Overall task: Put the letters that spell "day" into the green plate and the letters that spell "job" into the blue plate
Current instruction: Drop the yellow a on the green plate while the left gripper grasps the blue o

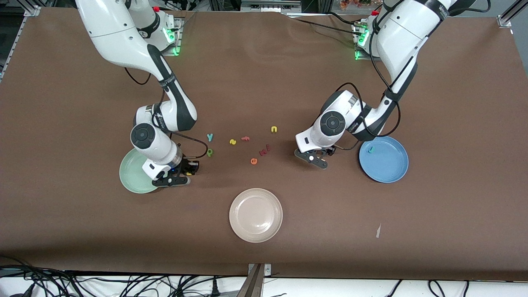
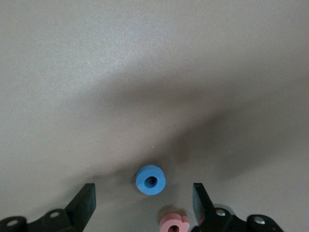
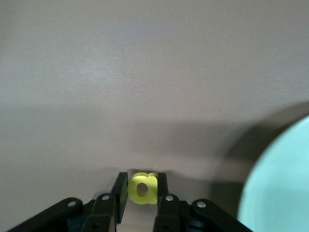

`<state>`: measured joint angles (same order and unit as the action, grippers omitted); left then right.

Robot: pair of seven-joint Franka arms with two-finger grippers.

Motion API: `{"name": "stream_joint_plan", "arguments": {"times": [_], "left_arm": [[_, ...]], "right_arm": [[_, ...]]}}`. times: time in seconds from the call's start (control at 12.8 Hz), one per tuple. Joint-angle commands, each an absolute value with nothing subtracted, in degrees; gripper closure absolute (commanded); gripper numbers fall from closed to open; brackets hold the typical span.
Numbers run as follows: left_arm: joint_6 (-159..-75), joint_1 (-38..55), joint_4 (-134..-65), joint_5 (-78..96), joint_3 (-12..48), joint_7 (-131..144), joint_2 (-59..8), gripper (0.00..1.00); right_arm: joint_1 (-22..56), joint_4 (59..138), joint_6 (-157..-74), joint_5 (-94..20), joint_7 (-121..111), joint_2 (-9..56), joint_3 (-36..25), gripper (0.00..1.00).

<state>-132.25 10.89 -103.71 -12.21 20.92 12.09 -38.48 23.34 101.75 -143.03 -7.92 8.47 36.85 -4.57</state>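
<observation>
Front view: the right gripper (image 1: 186,173) is low at the green plate (image 1: 131,175) rim, the left gripper (image 1: 319,158) low beside the blue plate (image 1: 390,165), which holds 1 teal j (image 1: 371,149); the teal y (image 1: 210,136) and olive-green p (image 1: 210,152) lie mid-table. Left wrist view: fingers spread wide flank the blue o (image 2: 150,179), untouched, with the pink b (image 2: 174,224) just beside it. Right wrist view: fingers pinch the yellow d (image 3: 143,188), on the table near the plate.

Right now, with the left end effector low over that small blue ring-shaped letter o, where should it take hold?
Grip the small blue ring-shaped letter o across its outer rim, coming straight down. It lies flat on the brown table between the open left end effector's fingers; the small pink letter lies close beside it, so stay centred.
</observation>
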Motion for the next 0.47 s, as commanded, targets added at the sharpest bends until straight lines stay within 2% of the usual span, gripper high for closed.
{"name": "stream_joint_plan", "arguments": {"times": [0.0, 0.08, 0.23, 0.31, 0.39], "left_arm": [[-133.0, 11.0, -104.2, -14.0, 21.1, 13.4, -38.4, 0.43], [-133.1, 11.0, -104.2, -14.0, 21.0, 13.4, -38.5, 0.55], [-133.1, 11.0, -104.1, -14.1, 21.0, 13.4, -38.9, 0.57], [-133.4, 11.0, -104.1, -14.0, 21.0, 13.4, -39.0, 0.57], [-133.8, 10.8, -104.1, -14.1, 21.1, 13.4, -39.0, 0.67]], "right_arm": [[20.7, 103.8, -135.5, -3.9, 6.2, 28.9, -4.4, 0.71], [18.8, 103.9, -133.9, -3.6, 2.3, 27.8, -4.4, 0.71], [14.7, 104.3, -133.5, -3.6, -5.6, 27.1, -4.3, 0.7], [12.7, 104.9, -133.5, -3.6, -8.8, 26.9, -4.3, 0.66], [10.9, 105.9, -133.7, -3.6, -11.6, 26.9, -4.3, 0.49]]}}
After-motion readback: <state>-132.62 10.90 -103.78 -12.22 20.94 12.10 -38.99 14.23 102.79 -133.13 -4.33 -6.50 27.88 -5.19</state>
